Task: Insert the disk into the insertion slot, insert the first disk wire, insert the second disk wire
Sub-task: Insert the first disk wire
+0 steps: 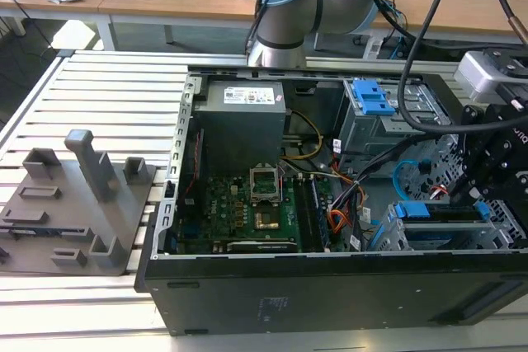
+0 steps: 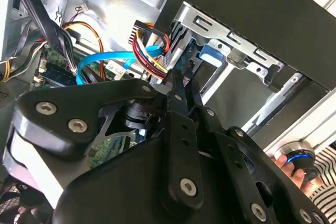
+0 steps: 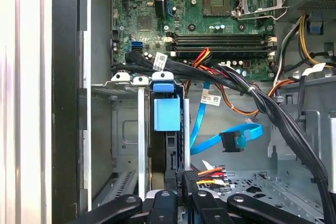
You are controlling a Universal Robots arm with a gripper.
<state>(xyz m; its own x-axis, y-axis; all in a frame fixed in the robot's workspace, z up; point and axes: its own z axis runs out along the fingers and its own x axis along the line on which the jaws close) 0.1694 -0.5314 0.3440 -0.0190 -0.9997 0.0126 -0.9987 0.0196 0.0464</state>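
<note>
The disk (image 3: 167,115), in its bright blue caddy, sits inside the insertion slot (image 3: 125,129), a grey sheet-metal cage at the case's near corner on the exterior view's right (image 1: 394,238). The disk's blue frame (image 1: 441,213) shows there too. My gripper (image 3: 179,178) is at the disk's rear end, shut on a black connector (image 3: 191,176) of the red, yellow and orange disk wire (image 2: 152,51). In the second wrist view the fingertips (image 2: 178,77) press together beside the caddy's blue tab (image 2: 212,53). A blue flat wire (image 3: 231,141) with a black plug hangs loose beside the cage.
A thick black cable bundle (image 3: 273,111) crosses above the cage. The motherboard (image 1: 247,204) and grey power supply (image 1: 243,121) fill the case's left half in the exterior view. A taller bay with a blue latch (image 1: 371,100) stands at the back. A grey fixture (image 1: 78,204) lies outside. A hand (image 2: 294,167) holds a round knob.
</note>
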